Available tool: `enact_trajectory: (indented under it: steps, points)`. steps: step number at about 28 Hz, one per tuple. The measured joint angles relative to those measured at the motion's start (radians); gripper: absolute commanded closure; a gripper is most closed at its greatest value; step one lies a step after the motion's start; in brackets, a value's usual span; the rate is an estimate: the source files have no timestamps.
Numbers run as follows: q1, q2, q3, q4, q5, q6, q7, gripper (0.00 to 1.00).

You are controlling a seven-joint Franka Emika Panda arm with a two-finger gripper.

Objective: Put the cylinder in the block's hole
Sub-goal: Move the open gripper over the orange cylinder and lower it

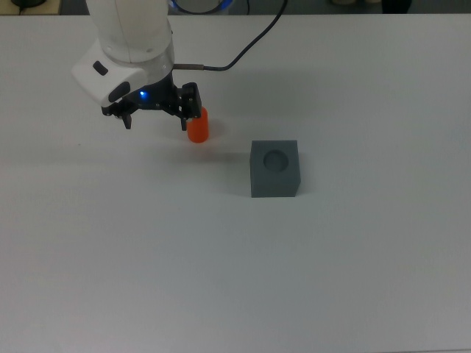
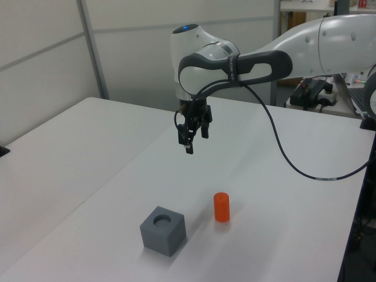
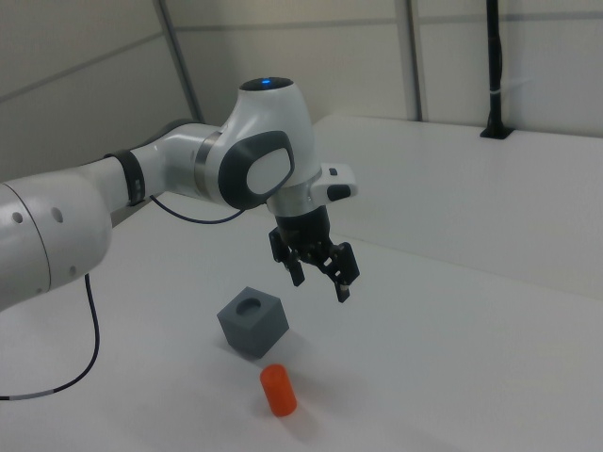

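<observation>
Gripper [image 3: 320,273]: I am seeing it hanging above the tabletop [image 1: 368,279], fingers spread wide, gripping nothing; cylinder [image 2: 221,207] standing upright on the tabletop, near the block [image 2: 163,230], apart; block's hole sitting vacant.

The worktop [image 1: 353,279] is white, matte and flat, and it fills almost the whole top view. Two things stand directly on it. The block [image 1: 274,168], a dark grey cube, sits a little to the right of the middle of the top view, with the round hole in its upper face open. The cylinder [image 1: 198,126] is bright orange and stands upright, at about ten o'clock from the block in the top view. They are near each other but do not touch. Each one throws a soft shadow on the white surface.
</observation>
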Motion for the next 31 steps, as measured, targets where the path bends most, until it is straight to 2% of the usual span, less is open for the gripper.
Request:
enact_trajectory:
  steps: [3, 6, 10, 15, 20, 25, 31]
  points:
    - [0.0, -0.009, 0.0, -0.004, 0.0, 0.0, -0.006, 0.0]
    - [-0.001, -0.078, 0.0, -0.049, 0.0, -0.001, -0.023, 0.0]
    - [-0.001, -0.196, 0.002, -0.152, 0.0, -0.008, -0.038, 0.0]
    - [0.0, -0.287, 0.006, -0.286, 0.0, 0.025, -0.044, 0.0]
    - [0.002, -0.312, 0.008, -0.417, 0.0, 0.138, -0.079, 0.0]
    - [0.003, -0.312, 0.014, -0.502, 0.0, 0.218, -0.127, 0.0]
    - [0.006, -0.31, 0.029, -0.539, 0.0, 0.232, -0.161, 0.0]
